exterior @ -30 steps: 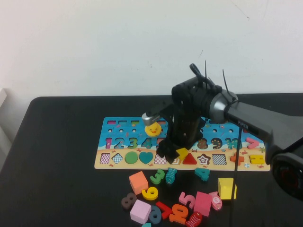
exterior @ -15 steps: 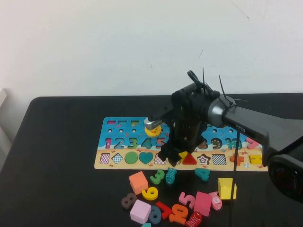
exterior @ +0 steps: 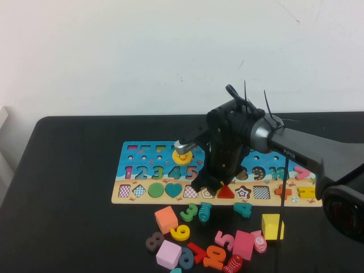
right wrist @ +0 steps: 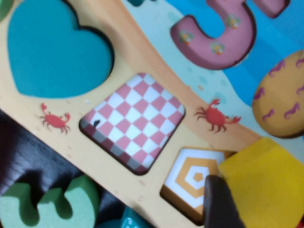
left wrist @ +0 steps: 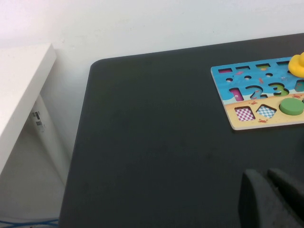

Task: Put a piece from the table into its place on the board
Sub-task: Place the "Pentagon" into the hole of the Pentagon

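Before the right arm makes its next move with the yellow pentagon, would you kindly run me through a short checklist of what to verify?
1. Right end effector low over the board's shape row: ok.
2. Yellow pentagon seated in the pentagon hollow: not ok; it overlaps one edge and most of the hollow still shows.
3. Hollow free of other pieces: ok.
4. Grip on the pentagon: cannot tell; a dark finger lies against it, the rest is out of view.
5. Neighbouring checkered square hollow unobstructed: ok.
6. Left end effector parked over the table, away from the board: ok.
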### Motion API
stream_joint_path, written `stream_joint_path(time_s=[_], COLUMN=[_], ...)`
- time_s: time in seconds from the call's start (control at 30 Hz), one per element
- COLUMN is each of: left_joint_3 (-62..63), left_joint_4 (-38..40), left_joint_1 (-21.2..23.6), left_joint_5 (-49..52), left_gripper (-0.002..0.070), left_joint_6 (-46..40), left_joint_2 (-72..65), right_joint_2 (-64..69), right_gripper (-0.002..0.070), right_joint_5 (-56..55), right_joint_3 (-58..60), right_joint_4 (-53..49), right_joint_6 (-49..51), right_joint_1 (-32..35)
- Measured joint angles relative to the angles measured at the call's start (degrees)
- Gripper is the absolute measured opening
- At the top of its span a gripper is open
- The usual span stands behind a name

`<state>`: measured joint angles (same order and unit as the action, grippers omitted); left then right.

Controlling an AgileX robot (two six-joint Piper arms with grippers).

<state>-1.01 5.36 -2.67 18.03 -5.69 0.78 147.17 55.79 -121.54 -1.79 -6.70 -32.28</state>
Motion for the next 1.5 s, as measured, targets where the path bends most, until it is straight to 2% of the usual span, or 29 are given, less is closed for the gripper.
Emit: stream_joint_path(time_s=[0.23, 0.5, 1.5], left_joint_3=[0.0, 0.0, 0.0], left_joint_4=[0.0, 0.0, 0.0], left_joint_1=[0.0, 0.0, 0.0], left_joint_5=[0.0, 0.0, 0.0], left_gripper=[-0.0001, -0.0001, -0.0002], left_joint_6=[0.0, 0.0, 0.0], left_joint_2=[0.0, 0.0, 0.0], right_joint_2=[0.0, -0.11, 0.62], right_gripper=[0.0361, 0.0358, 0.0358], right_joint_5=[1.37, 5.58, 5.81], right_joint_3=[-1.87, -3.74, -3.83], right_joint_4=[0.49, 9.02, 5.1], right_joint_6=[0.02, -3.61, -1.2], right_joint_1=[0.0, -0.38, -0.75])
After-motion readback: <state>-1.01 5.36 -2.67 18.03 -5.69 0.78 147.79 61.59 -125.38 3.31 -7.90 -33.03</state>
